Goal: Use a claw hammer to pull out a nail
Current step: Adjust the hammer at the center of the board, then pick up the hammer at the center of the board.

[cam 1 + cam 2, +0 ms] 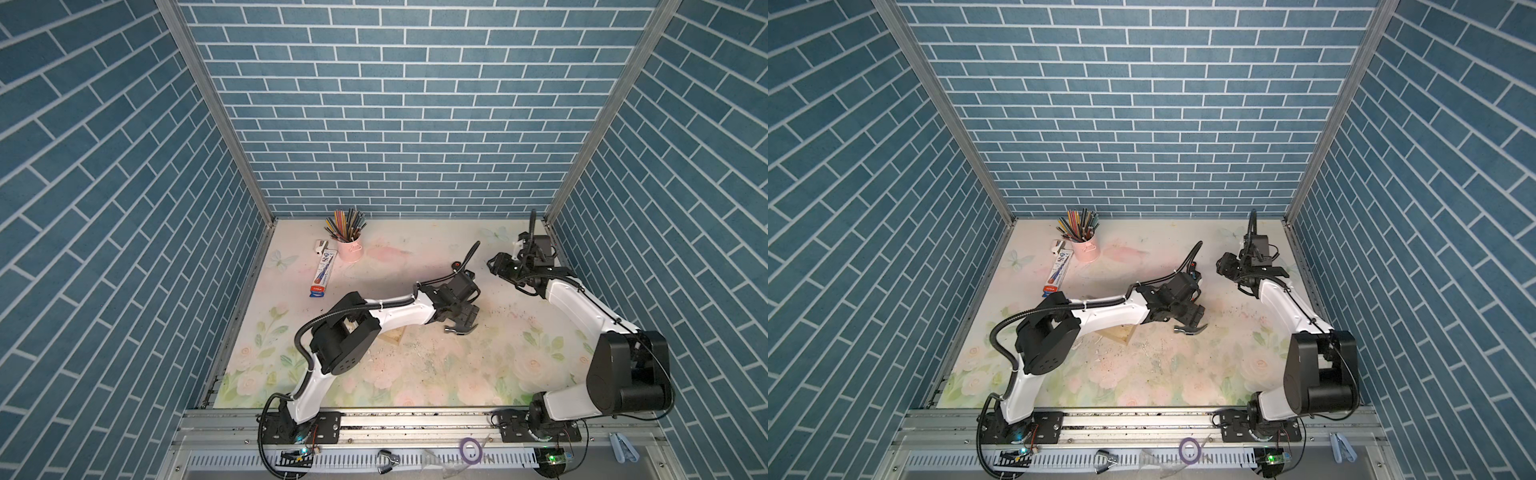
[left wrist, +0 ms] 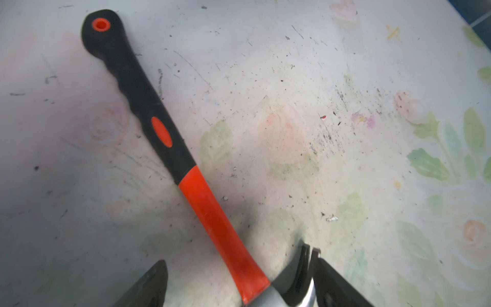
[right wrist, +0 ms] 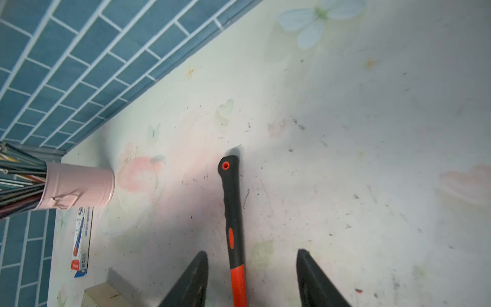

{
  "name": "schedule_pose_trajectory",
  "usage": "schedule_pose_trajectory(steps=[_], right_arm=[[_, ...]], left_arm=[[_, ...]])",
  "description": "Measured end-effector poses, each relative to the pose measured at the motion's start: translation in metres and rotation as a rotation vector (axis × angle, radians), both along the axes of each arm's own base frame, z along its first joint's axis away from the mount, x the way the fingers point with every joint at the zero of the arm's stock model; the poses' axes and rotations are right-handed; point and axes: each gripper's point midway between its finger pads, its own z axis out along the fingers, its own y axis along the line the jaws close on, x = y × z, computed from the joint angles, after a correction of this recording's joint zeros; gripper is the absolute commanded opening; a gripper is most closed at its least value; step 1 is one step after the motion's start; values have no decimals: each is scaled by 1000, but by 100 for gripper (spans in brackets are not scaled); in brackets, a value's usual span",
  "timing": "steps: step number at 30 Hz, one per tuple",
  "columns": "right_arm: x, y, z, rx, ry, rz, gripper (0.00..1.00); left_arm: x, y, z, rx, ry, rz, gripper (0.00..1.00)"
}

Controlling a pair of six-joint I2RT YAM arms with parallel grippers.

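1. Claw hammer (image 2: pixel 202 196): lies flat on the counter (image 2: pixel 345 79), with neither arm gripping it. Its grey head (image 1: pixel 461 330) is directly under the left pincer, and the black handle end (image 1: pixel 457 264) lies out beyond that pincer.
2. Left pincer (image 2: pixel 239 256): released, jaws wide apart and straddling the orange shaft just beside the head. The hammer's long axis runs straight away from the pincer, crossing the gap between the jaws. The claw sits close to one finger; whether they touch cannot be told.
3. Right pincer (image 3: pixel 252 251): released and grasping nothing. The shaft shows between its fingers with a gap on each side. Both top views show this pincer beside the handle end.
4. Judgement: the left arm is nearer the head and the right arm nearer the grip. Either grasp calls for closing across the shaft.
5. Wooden block (image 1: pixel 1121 334): under the left forearm, and no nail can be made out.
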Motion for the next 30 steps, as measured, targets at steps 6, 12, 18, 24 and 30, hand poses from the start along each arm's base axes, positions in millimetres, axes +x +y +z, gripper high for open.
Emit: schedule_pose_trajectory(steps=[6,12,18,24,30], right_arm=[[-18,-14,-2,-19,-7,-34,53],[-27,-17,-10,-26,8,-39,51],[-29,-20,-15,-33,18,-41,51],[-34,-23,-31,-11,30,-38,58],[-36,-15,-45,101,18,-4,66]], left_arm=[[7,-16,-18,85,3,39,66],[1,-4,-40,198,15,74,45],[-1,4,-42,223,8,105,25],[-3,15,-40,238,-8,110,8],[-12,27,-38,181,21,94,0]])
